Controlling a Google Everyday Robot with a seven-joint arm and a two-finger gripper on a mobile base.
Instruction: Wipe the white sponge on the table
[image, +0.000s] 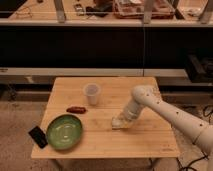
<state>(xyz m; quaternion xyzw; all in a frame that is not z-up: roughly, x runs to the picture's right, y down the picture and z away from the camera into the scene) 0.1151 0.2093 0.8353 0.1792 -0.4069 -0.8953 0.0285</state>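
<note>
One wooden table (150, 142) carrying five loose items, plus one gripper (121, 121) low over its middle, toward the right edge. One white sponge (117, 123) beneath the gripper. One translucent cup (92, 94) toward the far edge. One small reddish-brown object (76, 109) — kind uncertain — left of centre. One green plate (64, 132) by the near-left corner. One dark flat device (38, 136) at the left edge — beside the plate.

White gripper (121, 121) mid-table on a white sponge (118, 123); tan wood table (145, 145), green plate (64, 132), black phone (38, 136) near left.
</note>
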